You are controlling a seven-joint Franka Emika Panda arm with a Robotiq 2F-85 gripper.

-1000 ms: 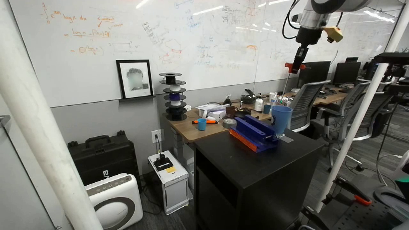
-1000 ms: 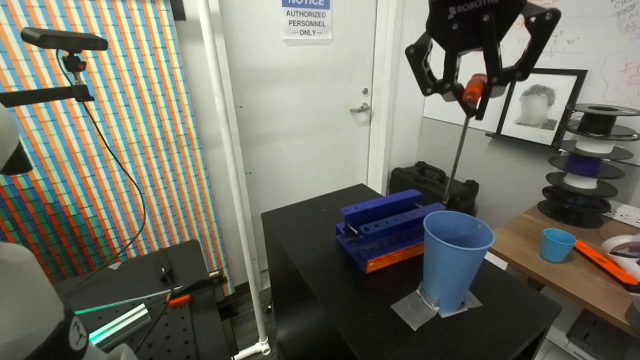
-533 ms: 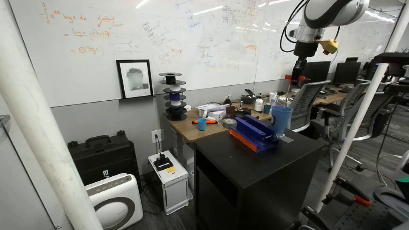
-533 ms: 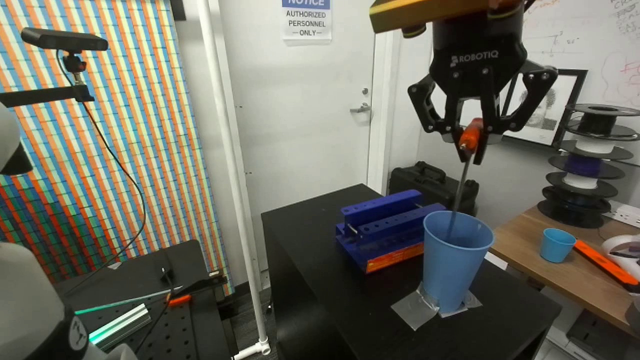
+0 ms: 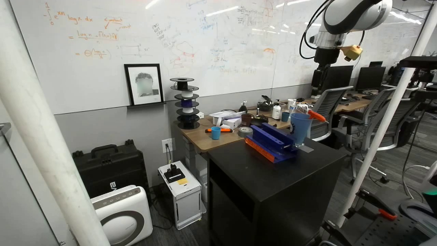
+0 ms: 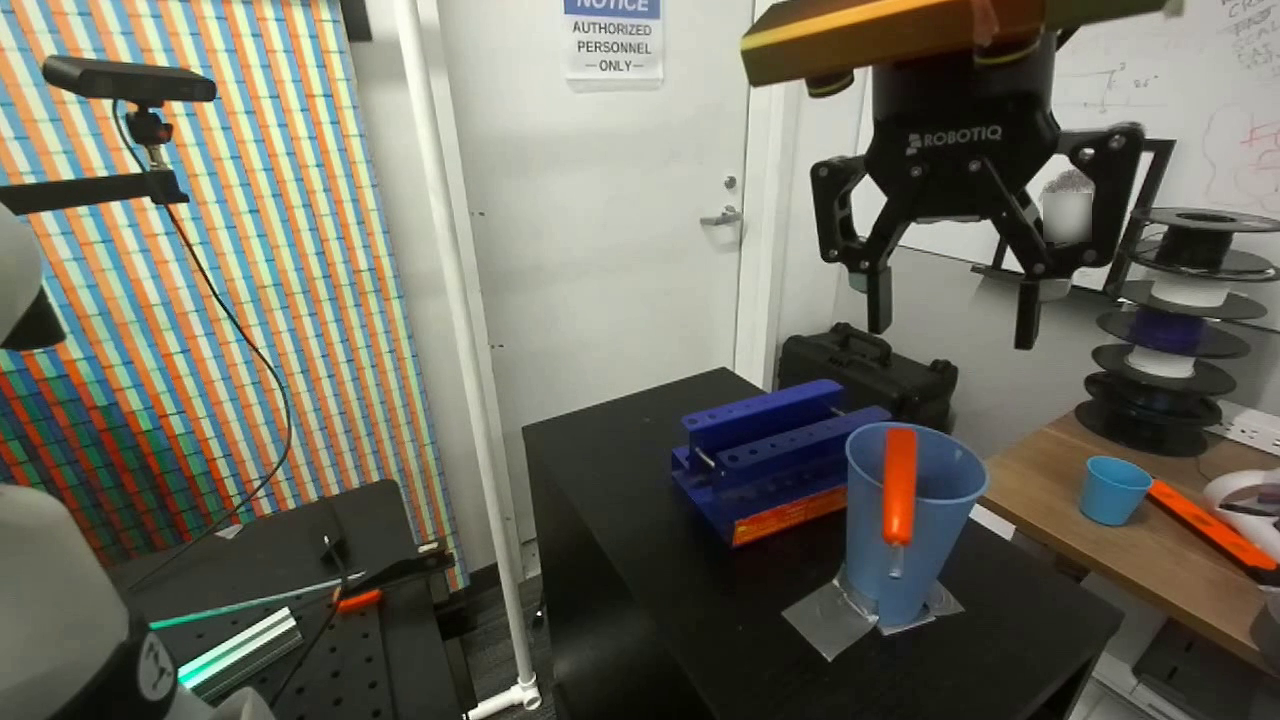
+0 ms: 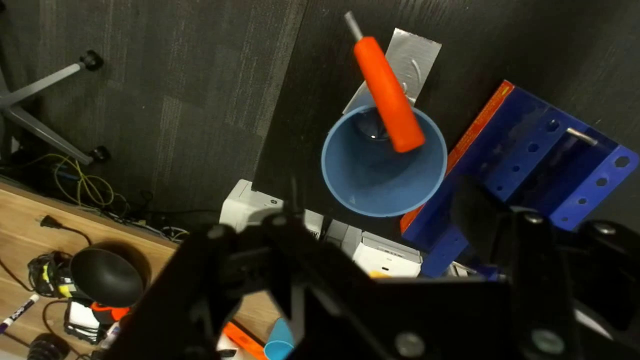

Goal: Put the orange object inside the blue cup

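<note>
The orange object (image 6: 900,485), a slender orange handle with a short metal tip, leans tilted over the rim of the blue cup (image 6: 935,530). In the wrist view one end of the orange handle (image 7: 387,95) lies above the mouth of the blue cup (image 7: 385,185), while its tip points outside. Any long shaft below the handle is hidden. The cup stands upright, taped down on a black cabinet. Above it hangs my gripper (image 6: 953,322), its two fingers wide apart and nothing between them, clear of both handle and cup. An exterior view also shows the orange handle (image 5: 316,115).
A dark blue box (image 6: 765,485) with an orange strip sits on the black cabinet (image 6: 620,480), right beside the cup. A wooden desk (image 5: 196,138) with a smaller blue cup (image 6: 1113,490) and stacked spools (image 6: 1165,330) stands near. An office chair (image 5: 329,112) is close by.
My gripper came down over the cup with the orange handle, its metal shaft entering the cup, then opened. The handle has dropped and now tilts over the rim.
</note>
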